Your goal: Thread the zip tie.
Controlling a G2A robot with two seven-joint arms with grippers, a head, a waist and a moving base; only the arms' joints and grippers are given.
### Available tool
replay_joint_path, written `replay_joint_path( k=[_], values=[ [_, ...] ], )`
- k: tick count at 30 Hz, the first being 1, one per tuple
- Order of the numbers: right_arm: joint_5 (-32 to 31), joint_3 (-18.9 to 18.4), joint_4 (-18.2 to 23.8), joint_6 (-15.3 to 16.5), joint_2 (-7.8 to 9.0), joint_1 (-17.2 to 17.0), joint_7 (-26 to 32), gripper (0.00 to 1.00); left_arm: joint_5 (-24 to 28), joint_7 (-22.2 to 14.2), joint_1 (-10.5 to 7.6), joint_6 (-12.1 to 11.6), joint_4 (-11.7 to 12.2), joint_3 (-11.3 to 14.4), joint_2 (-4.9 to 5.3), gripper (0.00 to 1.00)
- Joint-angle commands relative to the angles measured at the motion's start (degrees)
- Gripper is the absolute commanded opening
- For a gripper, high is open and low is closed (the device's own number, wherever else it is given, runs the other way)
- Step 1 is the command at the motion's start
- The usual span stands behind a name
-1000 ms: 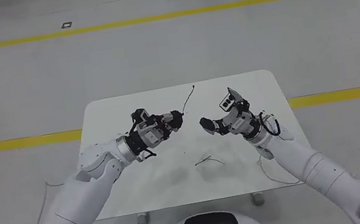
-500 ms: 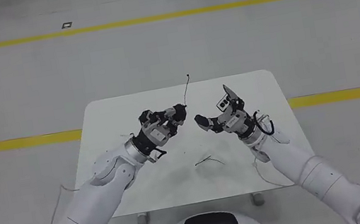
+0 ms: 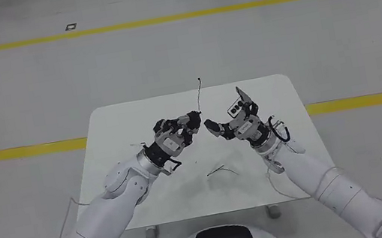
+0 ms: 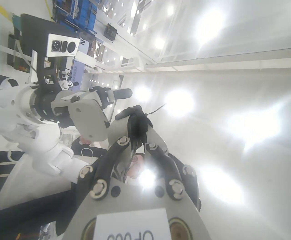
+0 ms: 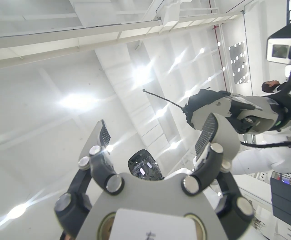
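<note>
**A:** White surface (image 3: 115,143), pale floor crossed by yellow lines. Where is the zip tie?

**B:** It's off the surface, in the air over the middle. The left pincer (image 3: 192,117) is clamped shut on one end of the zip tie (image 3: 199,95). The rest sticks out toward the far side, nearly straight.

**A:** And the right pincer?

**B:** The right pincer (image 3: 226,112) sits just right of the left one, close but apart. It is spread wide with nothing in it. Its own wrist view shows the ribbed pads (image 5: 205,133) plainly, with the strap beyond them.

**A:** How will the tie handle?

**B:** I'd judge it very light, thin, springy plastic. It holds its line unsupported, so it should be stiff enough to aim. The free length would likely bow or whip if pushed end-on, though. It looks smooth too, so it could slide or twist between the pads.

**A:** Where should it be gripped?

**B:** Close to the free tip, with the flat faces against the pads and a short stub left out to steer. There's a small knob at that tip, but I cannot tell whether it is the head.

**A:** Anything else down there?

**B:** A few thin dark strands (image 3: 221,169) lie on the near part of the surface. They're probably spares.
</note>
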State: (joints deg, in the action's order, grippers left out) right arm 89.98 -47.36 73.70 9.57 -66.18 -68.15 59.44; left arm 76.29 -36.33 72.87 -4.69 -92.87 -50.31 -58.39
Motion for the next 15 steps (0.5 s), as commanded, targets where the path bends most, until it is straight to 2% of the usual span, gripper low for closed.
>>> replay_joint_path(
  k=[1,3,6,15],
  values=[
    [-0.19,-0.36,-0.06,-0.64,-0.26,-0.10,0.13,1.00,0.88,-0.12,0.21,0.14,-0.01,-0.09,-0.21,0.00],
    [-0.62,-0.59,-0.15,-1.11,-0.50,-0.15,0.26,0.96,1.06,-0.18,0.35,0.21,0.02,-0.20,-0.37,0.00],
    [-1.16,-0.84,-0.24,-1.93,-0.93,-0.27,0.51,0.50,1.21,-0.38,0.57,0.50,0.03,-0.42,-0.60,0.00],
    [-3.59,-1.31,-1.22,-3.58,-2.20,-0.28,0.57,0.35,1.40,-0.78,1.04,1.28,0.09,-0.92,-1.32,0.00]
  ],
)
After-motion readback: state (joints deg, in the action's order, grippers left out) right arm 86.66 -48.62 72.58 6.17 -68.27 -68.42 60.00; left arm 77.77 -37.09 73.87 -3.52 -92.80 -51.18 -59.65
